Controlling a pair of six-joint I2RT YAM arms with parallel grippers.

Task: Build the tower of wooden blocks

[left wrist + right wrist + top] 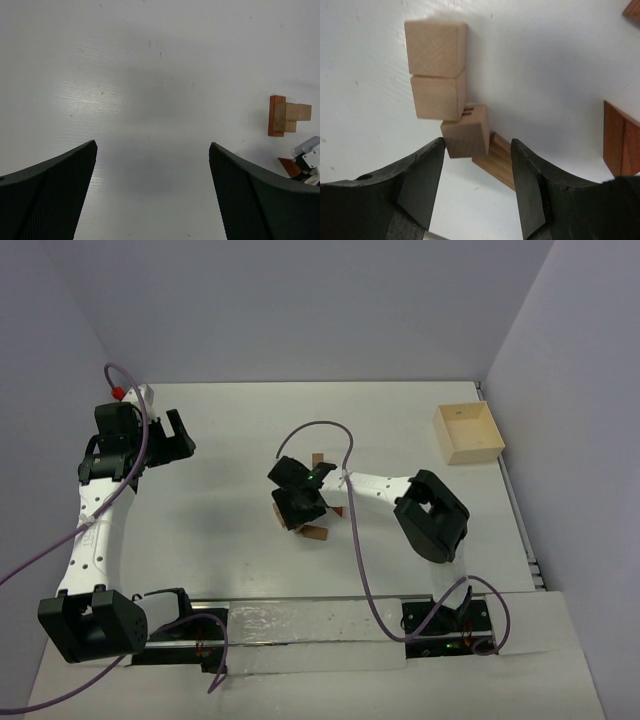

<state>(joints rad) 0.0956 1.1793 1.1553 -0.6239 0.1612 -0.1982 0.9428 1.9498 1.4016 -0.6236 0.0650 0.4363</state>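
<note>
I have the right end effector down over the middle of the counter, where the tower is barely started. It amounts to a low cluster: two pale cubes touching each other, a small cube just beside them, and a flat bar partly under that one. The fingers are apart, one on each side of the small cube, and there is a gap on the right, so I judge nothing is clamped yet. From the wrist view I cannot tell whether the two pale cubes are stacked or lie side by side.

A reddish wedge waits near on the right. The left end effector hangs wide apart over bare counter, well away. The pale box sits far right.

I read this step as picking up the small cube. Next I need to close squarely on its sides, lift straight up and avoid nudging the neighbours.
</note>
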